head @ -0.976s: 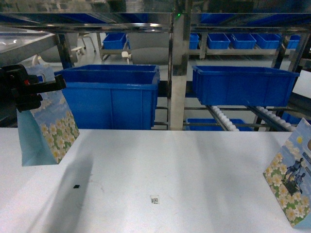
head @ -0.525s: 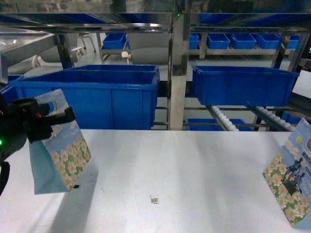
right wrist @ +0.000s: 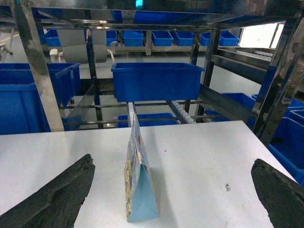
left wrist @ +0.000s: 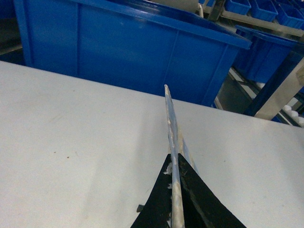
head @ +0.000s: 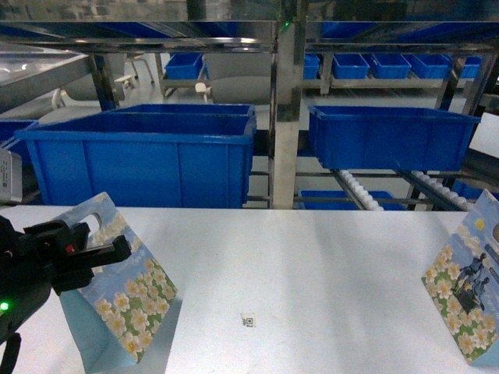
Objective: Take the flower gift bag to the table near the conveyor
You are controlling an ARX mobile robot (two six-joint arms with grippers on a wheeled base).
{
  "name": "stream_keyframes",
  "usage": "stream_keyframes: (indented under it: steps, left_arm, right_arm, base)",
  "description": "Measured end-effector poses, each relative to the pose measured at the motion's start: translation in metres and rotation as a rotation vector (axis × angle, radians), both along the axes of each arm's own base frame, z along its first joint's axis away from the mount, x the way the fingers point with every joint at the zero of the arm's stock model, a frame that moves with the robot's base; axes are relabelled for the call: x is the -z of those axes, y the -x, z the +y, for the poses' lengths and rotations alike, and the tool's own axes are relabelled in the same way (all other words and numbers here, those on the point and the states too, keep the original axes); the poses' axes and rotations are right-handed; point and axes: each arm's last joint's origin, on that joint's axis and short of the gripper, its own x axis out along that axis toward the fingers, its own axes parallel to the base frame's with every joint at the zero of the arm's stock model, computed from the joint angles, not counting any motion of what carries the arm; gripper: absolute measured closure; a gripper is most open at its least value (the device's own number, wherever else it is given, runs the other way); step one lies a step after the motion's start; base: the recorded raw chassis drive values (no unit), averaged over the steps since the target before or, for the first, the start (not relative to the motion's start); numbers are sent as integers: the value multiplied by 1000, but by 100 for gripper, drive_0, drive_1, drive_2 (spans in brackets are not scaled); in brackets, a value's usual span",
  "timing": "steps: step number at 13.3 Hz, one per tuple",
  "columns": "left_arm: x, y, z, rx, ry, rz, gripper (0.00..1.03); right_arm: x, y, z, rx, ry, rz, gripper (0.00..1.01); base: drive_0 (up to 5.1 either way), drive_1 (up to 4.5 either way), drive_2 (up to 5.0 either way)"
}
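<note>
left arm [head: 31, 269] moved lower, rightward | flower gift bag [head: 125, 308] now down at table [head: 312, 265]

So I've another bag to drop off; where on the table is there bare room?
The middle of the table is bare, between the bag in the left tool and the second bag at the right edge; only a small sticker lies there. Both ends are crowded.

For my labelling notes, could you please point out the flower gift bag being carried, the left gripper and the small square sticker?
flower gift bag [head: 134, 312], head view, flowered front.
left gripper [head: 93, 251], head view, fingers at bag top.
sticker [head: 248, 320], head view, centre.
</note>
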Motion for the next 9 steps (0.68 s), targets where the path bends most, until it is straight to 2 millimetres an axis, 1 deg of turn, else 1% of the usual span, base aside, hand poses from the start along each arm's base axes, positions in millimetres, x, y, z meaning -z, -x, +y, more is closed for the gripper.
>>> stream_keyframes:
  steps: [2,4,5,9]
  left_arm:
    - [7,8,0,-13,-13,35,101]
    - [6,19,-9,32,-38,48,101]
    - [5,25,-14,66,-77,54,101]
    - [2,30,-15,66,-151,51,101]
  right_arm:
    - [0,0,0,0,0,0,3]
    - [0,0,0,0,-1,0,3]
    - [0,0,0,0,-1,0,3]
    - [0,0,0,0,0,0,3]
  base:
    - [0,0,0]
    - [0,0,0]
    - [0,0,0]
    - [0,0,0]
